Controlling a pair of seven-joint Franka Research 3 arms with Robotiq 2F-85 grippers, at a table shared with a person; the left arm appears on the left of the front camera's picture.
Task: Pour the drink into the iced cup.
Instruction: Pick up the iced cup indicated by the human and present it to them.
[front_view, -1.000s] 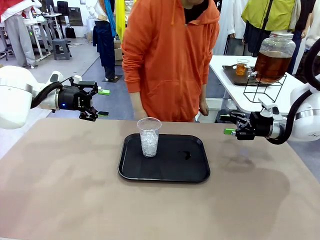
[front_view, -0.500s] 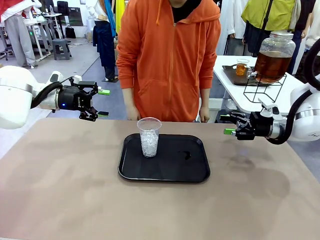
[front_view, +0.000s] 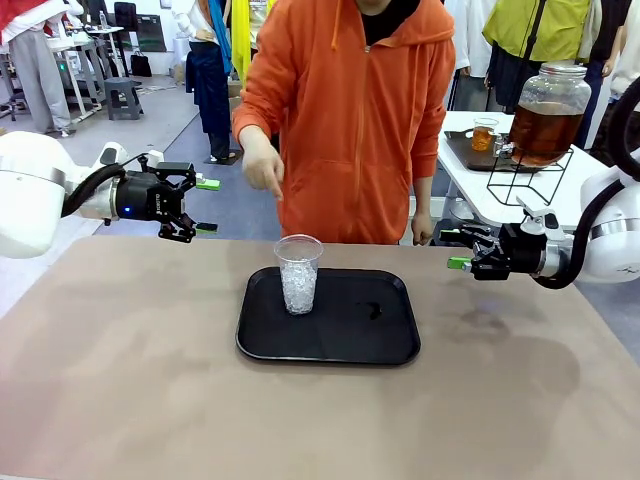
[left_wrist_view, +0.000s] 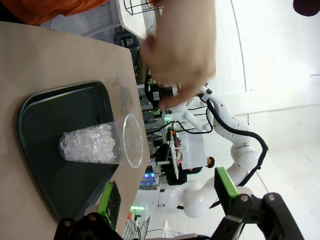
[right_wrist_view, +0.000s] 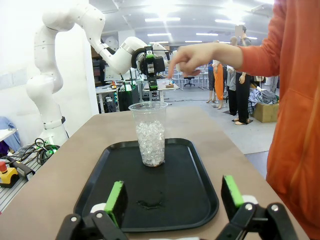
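Observation:
The iced cup (front_view: 298, 274), clear plastic and mostly full of ice, stands upright at the left of a black tray (front_view: 340, 335). My left gripper (front_view: 206, 205) hovers open off the table's far left corner. My right gripper (front_view: 453, 250) hangs open right of the tray, nothing between its fingers. The drink (front_view: 484, 138), amber liquid in a small clear cup, sits on a side table behind the right arm. The left wrist view shows the iced cup (left_wrist_view: 100, 146) beyond my left gripper (left_wrist_view: 167, 192). The right wrist view has the iced cup (right_wrist_view: 150, 132) ahead of my right gripper (right_wrist_view: 172, 195).
A person in an orange hoodie stands at the far edge, one hand (front_view: 264, 168) raised with a finger pointing down above the cup. A big glass jar (front_view: 545, 112) of amber liquid stands on a wire stand on the side table. A small dark smear (front_view: 373, 311) marks the tray.
The person's hand has come up from beside the body to above the cup, pointing down. Both arms stay still, grippers open.

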